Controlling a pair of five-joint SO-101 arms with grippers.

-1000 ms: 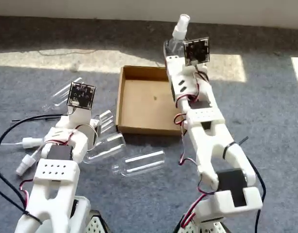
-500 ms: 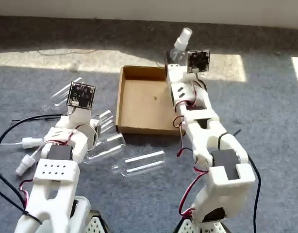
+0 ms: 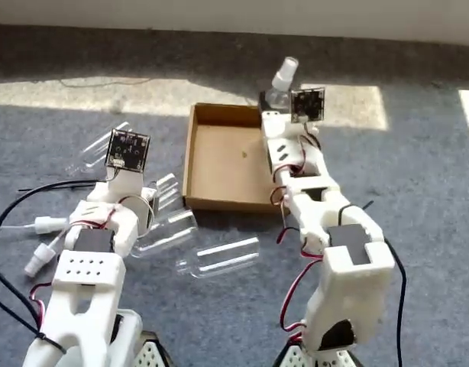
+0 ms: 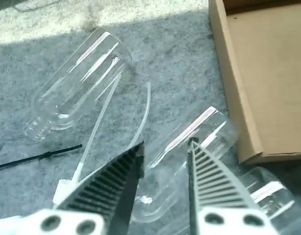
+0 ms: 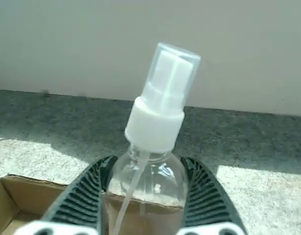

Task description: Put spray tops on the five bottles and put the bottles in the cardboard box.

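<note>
Empty bottle (image 4: 74,83) on the left is clear glossy plastic; the spray top (image 5: 158,117) is smooth white plastic. Cardboard box (image 3: 219,157) looks matt brown, carpet (image 3: 418,176) rough grey pile, left arm (image 3: 85,267) matt white plastic.

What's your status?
Right gripper shut on capped clear plastic bottle, by brown cardboard box's far corner. Left gripper open over uncapped clear bottle.

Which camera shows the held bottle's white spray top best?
The right wrist view: the spray top stands close up, above the right gripper clamping the bottle. The high view has it small, past the cardboard box.
</note>
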